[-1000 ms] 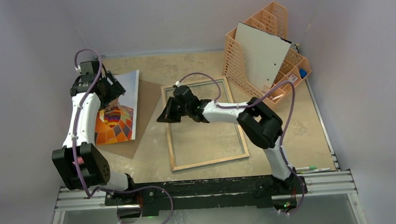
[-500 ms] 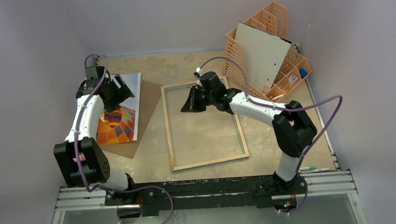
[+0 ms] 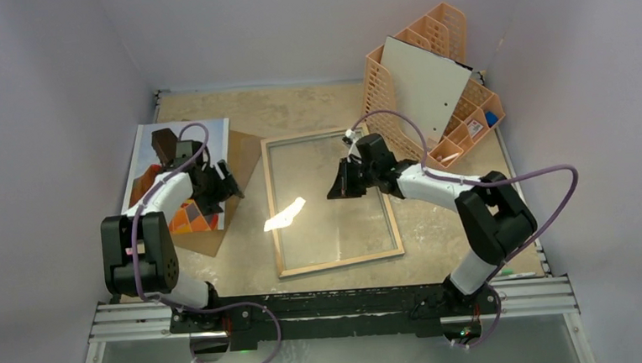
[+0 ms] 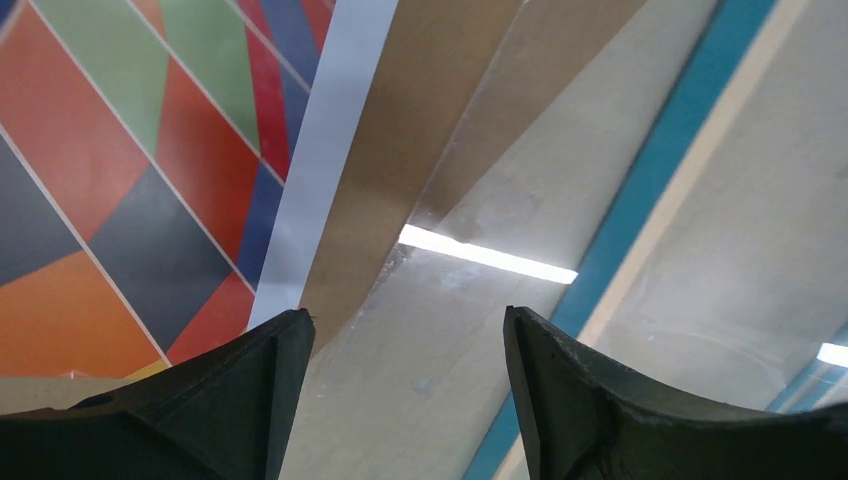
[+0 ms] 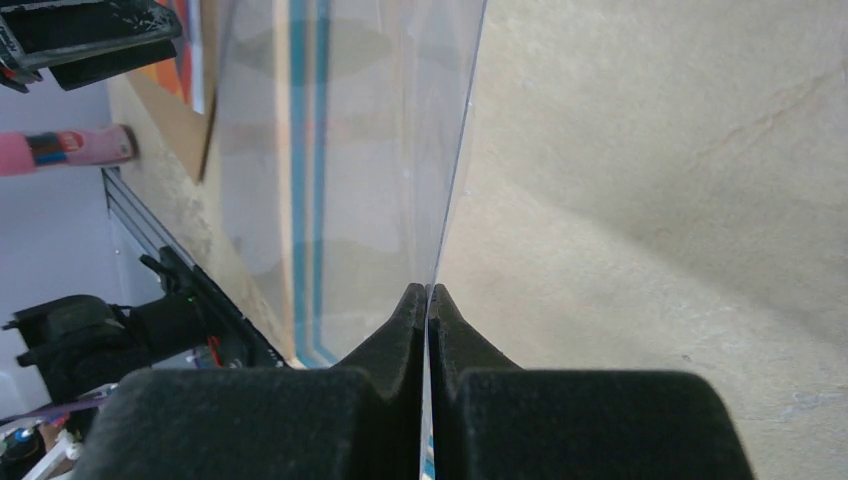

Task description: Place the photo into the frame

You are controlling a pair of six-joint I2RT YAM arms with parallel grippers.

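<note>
1. Setting: pale grey walls are enclosing a beige table; both arms are reaching in from the lower edge of the top view.
2. Change, left arm: the left gripper is coming down from the upper left corner to the right edge of the photo; its jaws are standing apart, narrowing slightly, and holding nothing; its wrist view is showing the print's white border, the brown backing beneath it, then bare table.
3. Change, right arm: the right gripper is shifting from the left half of the frame to its upper right, pinched tight on the edge of the clear pane; a fresh glare across the frame's left rim is suggesting that the pane is tilting upward.
4. Meaning: the photo is lying at centre left, outside the frame; insertion is not yet begun, and a pickup at the print's edge is probably coming next.
5. Surroundings: an orange organiser holding a grey-white board is standing at upper right, apart from the work.
6. Obstacles: the raised pane and the right arm are occupying the opening; the backing is risking being pinched together with the print.
</note>
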